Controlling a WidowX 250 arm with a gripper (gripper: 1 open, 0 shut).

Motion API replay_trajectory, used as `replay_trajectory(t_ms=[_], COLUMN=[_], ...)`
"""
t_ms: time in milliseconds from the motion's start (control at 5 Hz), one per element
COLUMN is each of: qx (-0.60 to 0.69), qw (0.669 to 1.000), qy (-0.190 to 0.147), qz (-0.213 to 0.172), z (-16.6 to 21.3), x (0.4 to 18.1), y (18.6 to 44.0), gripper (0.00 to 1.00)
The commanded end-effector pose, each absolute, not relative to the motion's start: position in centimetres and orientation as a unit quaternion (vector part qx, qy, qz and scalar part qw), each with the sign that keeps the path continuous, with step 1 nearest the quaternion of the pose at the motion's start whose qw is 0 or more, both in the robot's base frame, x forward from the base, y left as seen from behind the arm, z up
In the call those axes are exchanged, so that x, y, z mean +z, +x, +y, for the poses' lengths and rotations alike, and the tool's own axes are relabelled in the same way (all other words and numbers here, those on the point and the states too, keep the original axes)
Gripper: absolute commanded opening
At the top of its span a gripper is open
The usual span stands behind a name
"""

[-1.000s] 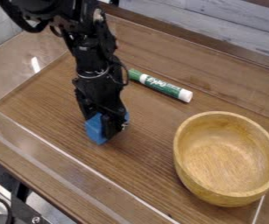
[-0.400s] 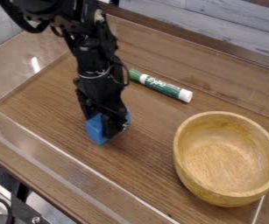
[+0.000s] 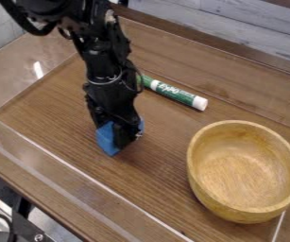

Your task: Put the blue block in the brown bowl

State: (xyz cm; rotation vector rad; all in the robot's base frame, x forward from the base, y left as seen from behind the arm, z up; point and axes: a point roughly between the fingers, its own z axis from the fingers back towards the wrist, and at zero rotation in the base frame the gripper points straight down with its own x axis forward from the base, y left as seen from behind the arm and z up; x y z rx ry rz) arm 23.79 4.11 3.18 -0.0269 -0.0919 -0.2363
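Blue block is seen near the front-left of the wooden desk, gripped between the black fingers of the gripper, which are closed narrowly on it. Whether the block rests on the desk surface or is lifted just clear of it cannot be told. The gripper is pointed straight down from the dark arm. The brown bowl is placed well apart to the right, upright. A green-and-white marker is laid on the desk behind, between arm and bowl.
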Motion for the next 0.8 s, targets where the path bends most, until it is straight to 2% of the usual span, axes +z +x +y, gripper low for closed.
replay_trajectory(t_ms=[0,400,600], qx=[-0.125,-0.119,-0.109], qw=[0.989,0.991,0.992], qy=[-0.002,0.002,0.007], qz=[-0.081,-0.067,-0.068], z=[4.1,4.7,5.2], x=[4.8,6.7,8.4], y=[24.7,24.8,25.0], gripper=[0.0,0.0,0.0])
